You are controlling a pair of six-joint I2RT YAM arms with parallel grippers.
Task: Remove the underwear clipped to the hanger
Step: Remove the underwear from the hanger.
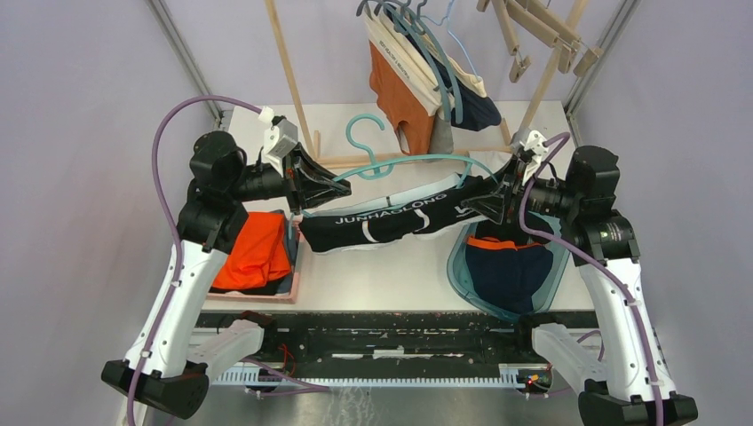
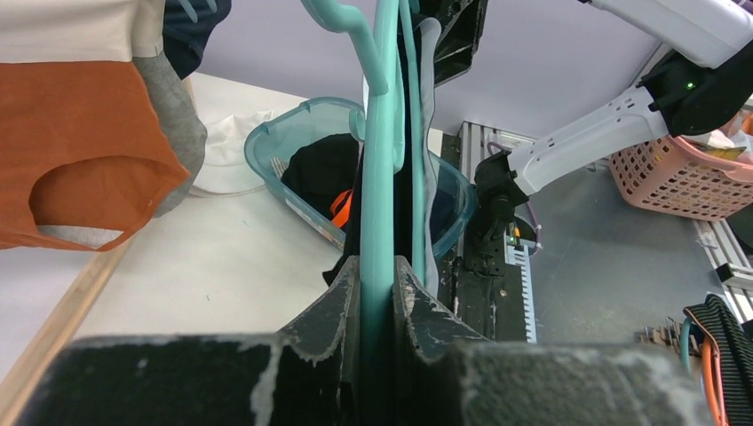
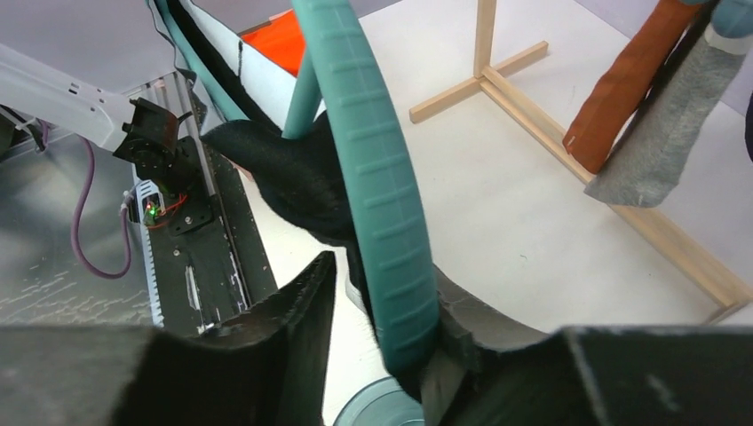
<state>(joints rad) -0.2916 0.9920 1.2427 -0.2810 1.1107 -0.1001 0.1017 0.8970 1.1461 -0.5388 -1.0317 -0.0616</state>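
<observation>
A teal hanger is held level above the table between my two grippers. Black underwear with a white-lettered waistband hangs clipped below it. My left gripper is shut on the hanger's left end; the left wrist view shows the teal bar pinched between the fingers. My right gripper is at the hanger's right end. In the right wrist view its jaws stand apart around the ribbed teal end and the black cloth; the hanger leans on one finger.
More underwear in orange, grey, cream and navy hangs on hangers from a wooden rack at the back. A teal basin with navy and orange garments sits at front right. A pink tray with bright-orange cloth sits at left.
</observation>
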